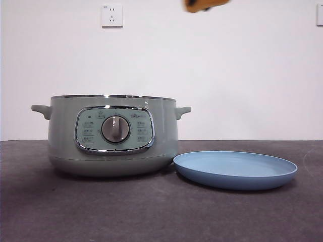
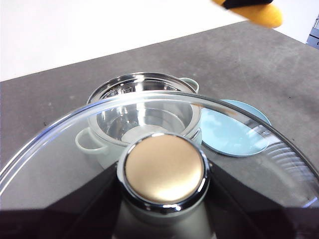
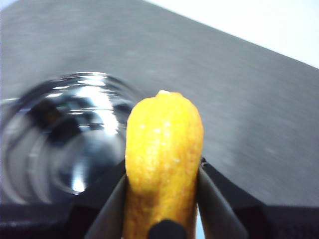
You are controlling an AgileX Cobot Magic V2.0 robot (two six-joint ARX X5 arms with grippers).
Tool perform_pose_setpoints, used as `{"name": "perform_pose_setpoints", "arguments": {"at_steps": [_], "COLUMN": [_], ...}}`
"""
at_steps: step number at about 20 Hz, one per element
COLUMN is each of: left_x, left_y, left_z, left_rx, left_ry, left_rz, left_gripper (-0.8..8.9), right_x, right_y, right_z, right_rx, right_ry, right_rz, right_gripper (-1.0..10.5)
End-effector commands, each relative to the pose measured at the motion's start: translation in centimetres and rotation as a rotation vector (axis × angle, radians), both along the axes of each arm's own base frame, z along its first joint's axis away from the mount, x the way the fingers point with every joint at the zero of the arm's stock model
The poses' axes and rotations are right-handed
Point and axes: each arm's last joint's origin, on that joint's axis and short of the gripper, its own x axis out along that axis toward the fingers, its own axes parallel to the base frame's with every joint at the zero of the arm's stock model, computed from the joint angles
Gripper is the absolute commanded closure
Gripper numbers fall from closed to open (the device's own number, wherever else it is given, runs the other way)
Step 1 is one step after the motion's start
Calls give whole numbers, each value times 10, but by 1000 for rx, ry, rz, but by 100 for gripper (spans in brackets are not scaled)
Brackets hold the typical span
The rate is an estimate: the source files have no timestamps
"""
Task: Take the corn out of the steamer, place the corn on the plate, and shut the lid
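Right gripper [image 3: 162,199] pinches the corn [image 3: 163,159] high above the open steamer [image 1: 113,136]; left gripper [image 2: 164,219] clamps the lid [image 2: 164,172] (by its knob).

A white wall socket [image 1: 111,15] (two outlets) above the dark table [image 1: 151,212].

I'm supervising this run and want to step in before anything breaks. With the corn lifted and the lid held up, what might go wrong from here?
1. The right end effector grips the corn only at its lower part, high above the table; it could slip and miss the plate.
2. The left end effector holds the glass lid by its knob alone; a tilt might drop it onto the open steamer.
3. The plate sits against the steamer, so a lowering arm may bump either.
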Motion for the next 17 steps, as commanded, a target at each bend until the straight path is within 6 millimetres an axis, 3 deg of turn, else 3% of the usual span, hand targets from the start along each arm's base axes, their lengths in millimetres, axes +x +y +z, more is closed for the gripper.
{"name": "perform_pose_setpoints", "arguments": {"at_steps": [1, 5, 9, 17], "left_x": [-2, -2, 1, 12], "left_y": [1, 1, 0, -5], "left_z": [8, 8, 8, 7], "left_rx": [-34, -37, -32, -20], "left_ry": [-69, -75, -64, -33], "left_rz": [2, 3, 3, 2], "left_gripper": [822, 822, 822, 822], "right_x": [6, 10, 11, 6], "right_y": [-17, -33, -38, -38], "right_z": [-9, -28, -64, -179], "right_rx": [-16, -9, -10, 65], "right_ry": [54, 117, 184, 273], "right_rz": [-21, -38, -31, -42], "right_gripper": [963, 963, 963, 963]}}
